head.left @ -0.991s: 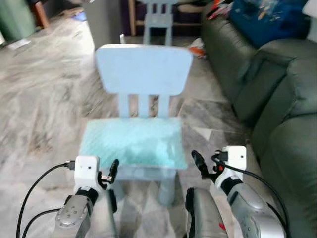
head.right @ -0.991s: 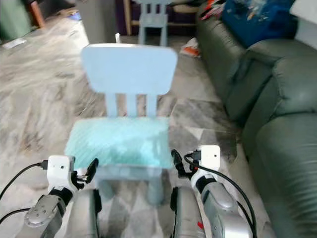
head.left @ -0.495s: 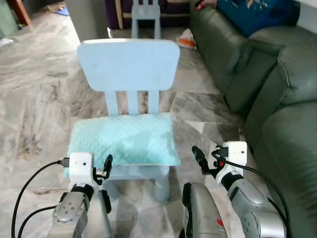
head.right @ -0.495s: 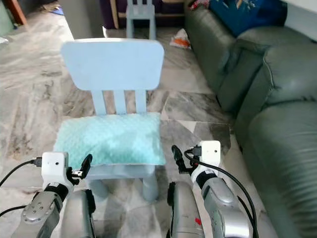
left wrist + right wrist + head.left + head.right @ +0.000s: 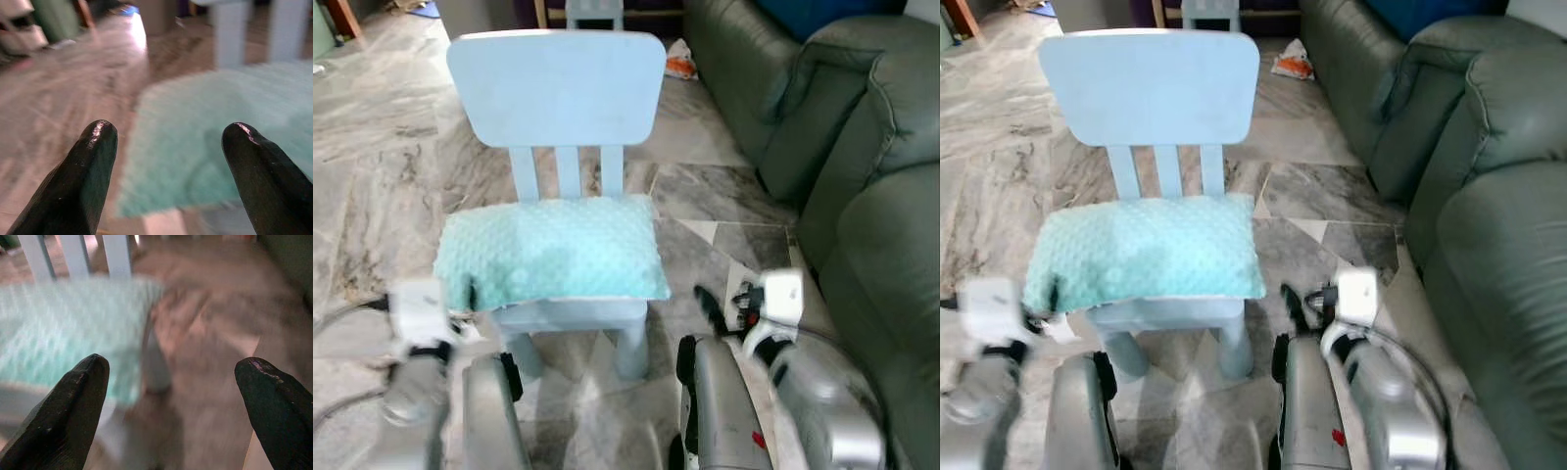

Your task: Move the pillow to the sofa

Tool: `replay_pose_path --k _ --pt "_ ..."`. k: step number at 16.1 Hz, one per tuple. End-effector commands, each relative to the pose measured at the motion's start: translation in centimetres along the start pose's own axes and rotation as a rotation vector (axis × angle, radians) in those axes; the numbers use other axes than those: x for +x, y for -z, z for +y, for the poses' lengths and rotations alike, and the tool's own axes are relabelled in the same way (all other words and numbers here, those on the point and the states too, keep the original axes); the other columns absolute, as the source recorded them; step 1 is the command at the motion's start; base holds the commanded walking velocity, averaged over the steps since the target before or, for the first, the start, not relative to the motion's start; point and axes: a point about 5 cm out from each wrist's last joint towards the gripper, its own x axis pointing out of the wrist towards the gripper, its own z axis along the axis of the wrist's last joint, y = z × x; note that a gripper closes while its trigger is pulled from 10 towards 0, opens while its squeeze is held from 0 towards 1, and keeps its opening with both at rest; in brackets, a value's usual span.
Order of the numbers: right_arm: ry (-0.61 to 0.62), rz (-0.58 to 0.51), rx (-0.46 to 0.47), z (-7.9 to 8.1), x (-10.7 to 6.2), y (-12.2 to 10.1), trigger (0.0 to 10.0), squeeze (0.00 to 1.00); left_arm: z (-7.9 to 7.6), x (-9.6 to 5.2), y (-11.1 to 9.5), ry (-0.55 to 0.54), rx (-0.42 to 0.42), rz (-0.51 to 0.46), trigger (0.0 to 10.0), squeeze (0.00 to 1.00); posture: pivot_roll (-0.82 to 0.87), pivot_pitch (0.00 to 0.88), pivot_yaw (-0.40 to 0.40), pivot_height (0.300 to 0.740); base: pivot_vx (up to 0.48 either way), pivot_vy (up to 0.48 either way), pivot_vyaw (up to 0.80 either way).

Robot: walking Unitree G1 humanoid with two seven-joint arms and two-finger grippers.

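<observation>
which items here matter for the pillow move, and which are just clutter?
Job:
- mint pillow lying on the light blue chair
- green sofa, on the robot's right
- left gripper and right gripper, both open, low near the chair

Clutter:
- orange-and-white wrapper on the floor
- second blue chair behind

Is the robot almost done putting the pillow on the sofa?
Not yet. The pillow lies on the blue chair; nothing is lifted. In hand: the left claw and right claw are open, just short of its near corners. Left to do: grab it, lift it, carry it to the sofa on the right.
</observation>
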Motion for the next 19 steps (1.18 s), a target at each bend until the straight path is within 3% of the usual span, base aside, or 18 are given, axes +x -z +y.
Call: replay_pose_path --k 1,2,4,5,7,10,12,14,15,19 --pt "-0.008 -0.069 -0.012 -0.3 0.7 -2.0 10.0 0.00 1.0 0.5 -0.2 -0.043 -0.010 0.003 10.0 0.00 -0.08 0.116 -0.026 0.420 0.000 0.000 0.00" --pt "-0.020 -0.119 -0.017 -0.9 1.6 -4.1 10.0 0.00 2.5 1.6 -0.9 -0.092 -0.009 -0.014 10.0 0.00 -0.08 0.124 -0.026 0.420 0.000 0.000 0.00" --pt "-0.064 -0.156 -0.033 -1.2 2.7 -6.2 10.0 0.00 4.2 3.0 -1.6 -0.152 -0.034 -0.018 10.0 0.00 -0.08 0.137 -0.025 0.420 0.000 0.000 0.00" --pt "-0.115 -0.170 -0.060 -1.3 3.4 -7.5 10.0 0.00 5.6 4.0 -1.9 -0.200 -0.073 0.000 10.0 0.00 -0.07 0.149 -0.027 0.420 0.000 0.000 0.00" --pt "-0.153 -0.174 -0.042 -1.4 4.4 -8.8 10.0 0.00 6.8 5.2 -1.6 -0.214 -0.125 0.057 10.0 0.00 -0.07 0.175 -0.033 0.420 0.000 0.000 0.00" --pt "-0.253 -0.150 0.062 -0.9 5.8 -10.0 10.0 0.00 7.5 7.6 -1.6 -0.159 -0.280 0.135 10.0 0.00 -0.08 0.237 -0.042 0.420 0.000 0.000 0.00" --pt "-0.327 -0.135 0.116 -0.4 6.8 -10.7 10.0 0.00 7.5 8.8 -1.2 -0.084 -0.307 0.196 10.0 0.00 -0.09 0.283 -0.047 0.420 0.000 0.000 0.00" --pt "-0.344 -0.105 0.156 -0.3 7.8 -10.8 10.0 0.00 8.6 9.8 -1.3 -0.091 -0.333 0.234 10.0 0.00 -0.09 0.311 -0.050 0.420 0.000 0.000 0.00" --pt "-0.340 -0.093 0.157 -0.2 8.3 -10.7 10.0 0.00 9.2 10.0 -1.4 -0.112 -0.359 0.249 10.0 0.00 -0.10 0.335 -0.050 0.420 0.000 0.000 0.00" --pt "-0.349 -0.045 0.161 0.9 10.2 -10.4 10.0 0.00 9.0 11.2 -2.5 -0.045 -0.469 0.240 10.0 0.00 -0.09 0.392 -0.053 0.420 0.000 0.000 0.00"
